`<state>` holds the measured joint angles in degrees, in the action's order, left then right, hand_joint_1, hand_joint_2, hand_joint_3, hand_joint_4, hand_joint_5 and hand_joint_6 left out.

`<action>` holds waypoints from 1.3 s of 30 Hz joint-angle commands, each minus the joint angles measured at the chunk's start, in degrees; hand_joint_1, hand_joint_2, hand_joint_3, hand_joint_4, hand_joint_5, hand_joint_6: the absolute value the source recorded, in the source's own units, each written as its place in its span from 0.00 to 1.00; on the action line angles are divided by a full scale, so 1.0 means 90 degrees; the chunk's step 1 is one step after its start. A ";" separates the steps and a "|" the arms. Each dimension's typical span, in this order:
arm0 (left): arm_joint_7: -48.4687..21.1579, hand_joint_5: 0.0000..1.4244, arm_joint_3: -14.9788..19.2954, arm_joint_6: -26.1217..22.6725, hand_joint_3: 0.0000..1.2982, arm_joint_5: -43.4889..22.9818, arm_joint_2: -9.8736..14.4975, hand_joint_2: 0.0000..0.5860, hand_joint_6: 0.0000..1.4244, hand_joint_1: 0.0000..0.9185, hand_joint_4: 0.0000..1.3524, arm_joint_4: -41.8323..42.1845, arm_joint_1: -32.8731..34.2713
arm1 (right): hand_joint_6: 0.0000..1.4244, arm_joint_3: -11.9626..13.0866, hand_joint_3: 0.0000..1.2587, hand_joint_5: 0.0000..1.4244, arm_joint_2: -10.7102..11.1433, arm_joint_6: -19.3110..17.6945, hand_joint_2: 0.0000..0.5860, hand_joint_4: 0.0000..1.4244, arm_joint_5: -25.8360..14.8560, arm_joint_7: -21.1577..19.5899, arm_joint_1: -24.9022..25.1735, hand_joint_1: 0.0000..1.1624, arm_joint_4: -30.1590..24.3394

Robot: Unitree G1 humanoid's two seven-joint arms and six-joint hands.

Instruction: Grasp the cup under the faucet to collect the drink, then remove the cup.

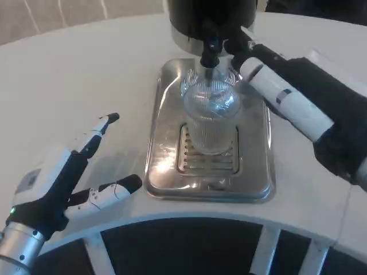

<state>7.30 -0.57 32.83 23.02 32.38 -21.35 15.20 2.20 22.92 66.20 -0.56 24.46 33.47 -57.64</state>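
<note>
A ribbed clear cup (pixel 210 117) was seen at upper centre, on the steel drip tray (pixel 255 172) under the black faucet (pixel 209 52). The left hand (pixel 60 183), lower left, was spread and empty. The right hand (pixel 261 71) did not grip the cup.

White round table with a steel drip tray

The white table (pixel 74 86) fills most of the view; its curved near edge runs along the bottom, with white frame bars (pixel 268 246) showing beneath it against a dark floor. A rectangular, polished metal drip tray (pixel 166 172) with rounded corners lies on the tabletop, a little right of centre, its long side running away from the camera. A slotted grate (pixel 195 163) is set into the tray's near half. At the tray's far end stands the dark body of a drink dispenser (pixel 189 17) with a shiny metal band at its base, cut off by the top edge. Pale floor shows beyond the table at upper left.
</note>
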 commanded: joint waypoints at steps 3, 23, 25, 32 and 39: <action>-0.0103 0.08 0.0077 -0.0037 0.08 -0.0051 0.0062 0.14 0.14 0.04 0.03 -0.0026 -0.0180 | 0.03 0.0037 0.00 0.00 0.0067 -0.0124 0.92 0.00 -0.0118 -0.0340 0.0141 0.00 0.0089; -0.0189 0.08 0.0066 -0.0124 0.09 -0.0045 0.0030 0.14 0.14 0.04 0.03 0.0075 -0.0239 | 0.03 -0.0110 0.00 0.00 0.0186 -0.0757 0.92 0.00 -0.0287 -0.0609 0.0708 0.00 0.1402; -0.0192 0.08 0.0070 -0.0134 0.09 -0.0053 0.0030 0.15 0.14 0.04 0.03 0.0077 -0.0239 | 0.03 -0.0096 0.00 0.00 0.0182 -0.0701 0.92 0.00 -0.0343 -0.0608 0.0613 0.00 0.1212; -0.0199 0.08 0.0061 -0.0151 0.09 -0.0070 0.0018 0.15 0.14 0.04 0.03 0.0028 -0.0184 | 0.03 -0.0071 0.00 0.00 0.0216 -0.0512 0.92 0.00 -0.0533 -0.0605 0.0358 0.00 0.0647; -0.0285 0.08 0.0083 -0.0193 0.09 -0.0171 0.0010 0.15 0.14 0.04 0.03 -0.0042 -0.0152 | 0.03 0.0022 0.00 0.00 0.0333 -0.0483 0.92 0.00 -0.0752 -0.0579 -0.0153 0.00 0.0155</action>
<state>5.64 -0.44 31.67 22.54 32.38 -21.09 14.18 1.99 25.37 61.72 -6.21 19.19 33.38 -54.75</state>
